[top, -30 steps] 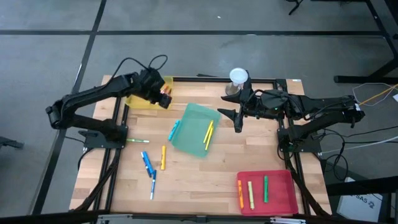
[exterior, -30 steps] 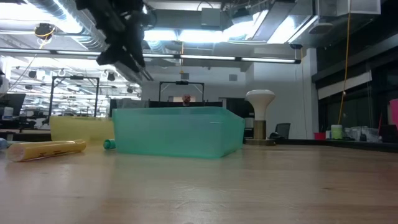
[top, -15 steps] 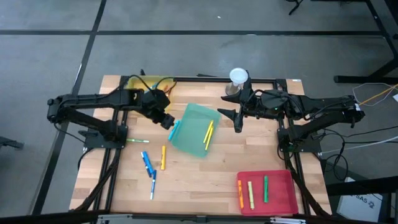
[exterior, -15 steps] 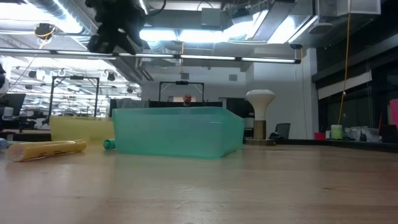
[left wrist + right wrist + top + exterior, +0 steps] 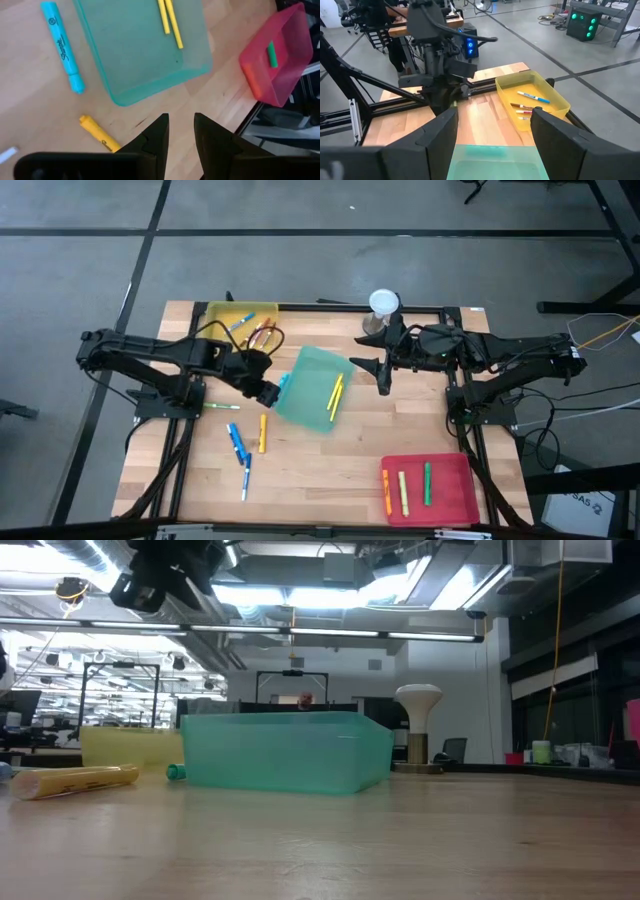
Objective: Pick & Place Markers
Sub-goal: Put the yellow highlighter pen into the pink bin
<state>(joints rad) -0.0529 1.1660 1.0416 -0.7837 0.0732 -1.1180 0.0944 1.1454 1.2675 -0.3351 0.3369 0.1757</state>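
Wooden table point(image 5: 320, 470) planks carry three trays: a yellow tray point(image 5: 222, 313) at the far left corner, a green tray point(image 5: 310, 395) tilted near the middle, and a red tray point(image 5: 445, 500) at the near right corner. Over the table, the left gripper point(image 5: 266, 393) is held just beside the green tray's left edge, pointing down; its fingers point(image 5: 159, 134) are seen with a narrow gap between them and nothing pinched. Directly beneath and just beside it lie a teal marker point(image 5: 64, 47), which touches the green tray's left edge, and a yellow marker point(image 5: 98, 134) a little nearer on the bare wood. Farther toward the near left, two blue markers point(image 5: 237, 444) and a white-barrelled one point(image 5: 245, 480) are seen, with a thin green marker point(image 5: 222, 407) under the left arm; all are well apart from the fingers. Two yellow markers point(image 5: 335, 393) rest inside the green tray. Several markers point(image 5: 530, 102) are gathered in the yellow tray, and an orange, a yellow and a green one point(image 5: 427, 480) lie in the red tray. At the far right side the right gripper point(image 5: 382, 370) is held above the table beside a white-topped stand point(image 5: 383, 304), fingers spread wide and empty, well apart from every marker.
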